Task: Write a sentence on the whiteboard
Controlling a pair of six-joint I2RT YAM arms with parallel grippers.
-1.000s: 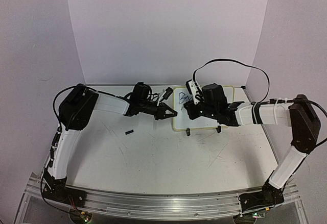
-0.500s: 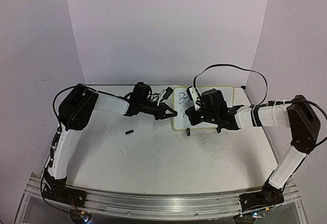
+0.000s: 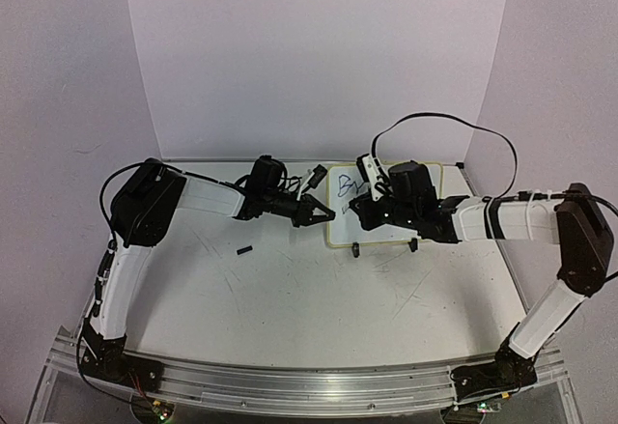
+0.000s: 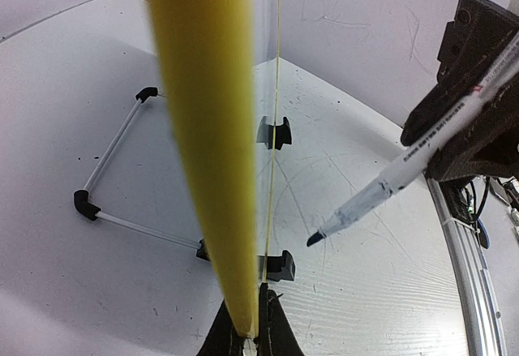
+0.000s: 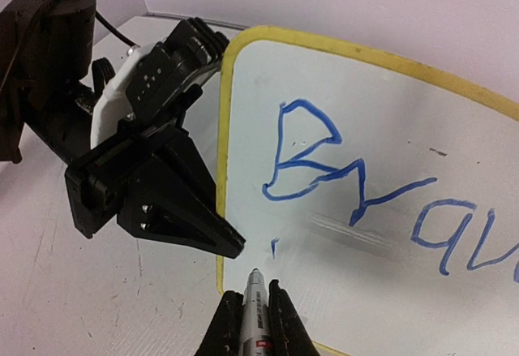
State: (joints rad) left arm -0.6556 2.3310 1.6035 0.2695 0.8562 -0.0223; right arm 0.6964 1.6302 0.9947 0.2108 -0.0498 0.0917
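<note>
the whiteboard (image 3: 436,181) sits at the far middle-right of the table (image 3: 290,298), with its two black clip feet (image 3: 357,248) on the near long edge. your left claw (image 3: 325,215) is pinched shut on the board's left rim. its own wrist camera shows that yellow rim running straight out of the closed grip. your right claw (image 5: 255,311) is closed around the marker (image 5: 255,295). the tip points at the board's near left area, under the blue lettering (image 5: 312,153) and just below a small blue mark (image 5: 273,247).

judging from this, you are starting a second line. in the left wrist view the tip looks just off the surface, though i cannot be sure of contact. bring it down gently and press only enough to leave ink. the board is thin and is braced only at one edge and on its feet, so a hard push may flex or skid it. hold the left grip firm. begin close to the left rim but clear of the left claw, which lies just beside the tip. draw slow, separate strokes and lift cleanly between letters. run the line parallel to the first, low enough not to cross it.
</note>
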